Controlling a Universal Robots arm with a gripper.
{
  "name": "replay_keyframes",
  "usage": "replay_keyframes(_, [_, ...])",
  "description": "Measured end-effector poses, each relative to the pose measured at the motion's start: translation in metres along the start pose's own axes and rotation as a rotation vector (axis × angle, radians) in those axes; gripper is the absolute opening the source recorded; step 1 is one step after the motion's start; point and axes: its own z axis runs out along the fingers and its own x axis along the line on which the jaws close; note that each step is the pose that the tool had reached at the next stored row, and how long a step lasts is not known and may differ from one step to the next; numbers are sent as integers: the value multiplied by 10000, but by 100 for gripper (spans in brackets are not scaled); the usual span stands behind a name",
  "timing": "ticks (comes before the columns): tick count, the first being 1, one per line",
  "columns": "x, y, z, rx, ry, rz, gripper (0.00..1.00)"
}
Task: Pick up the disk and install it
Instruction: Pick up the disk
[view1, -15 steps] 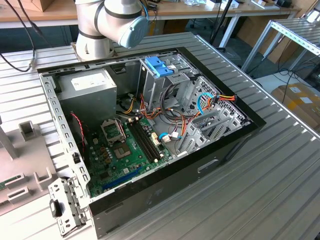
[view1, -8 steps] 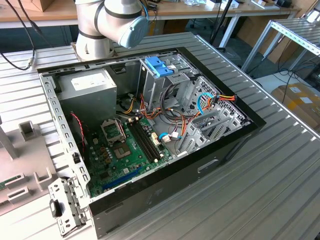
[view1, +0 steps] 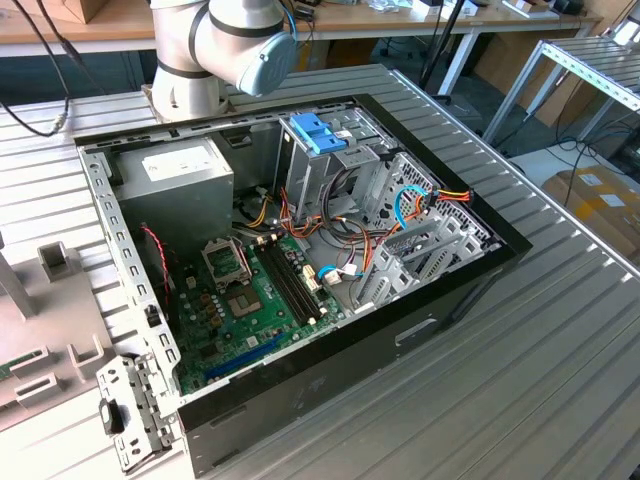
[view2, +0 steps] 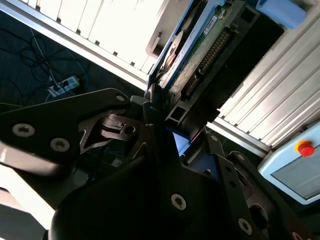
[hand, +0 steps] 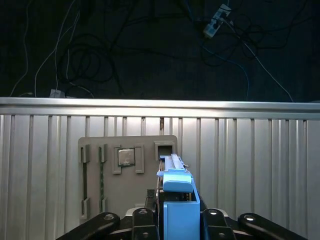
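**Disk, pinched in gripper over tray**

Exterior view: an open computer case (view1: 300, 260) is laid on a ribbed metal table (view1: 560, 380). A grey tray (view1: 80, 330) is set beside it, at the exterior view's left.

Second wrist view: the disk (view2: 197, 50) is clamped edge-on between the fingers of the gripper (view2: 170, 130).

First wrist view: the disk's blue end is held over one edge of the tray, near the table's far rim.

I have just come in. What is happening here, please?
The robot arm is handling the disk. Its gripper is closed on the blue-railed disk, holding it on edge at the grey parts holder on the ribbed table. The open computer case lies on the table, and the disk is not yet in it.
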Motion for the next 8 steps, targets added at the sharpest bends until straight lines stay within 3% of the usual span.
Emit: replay_keyframes(8, [0, 7, -116, 0, 0, 0, 37])
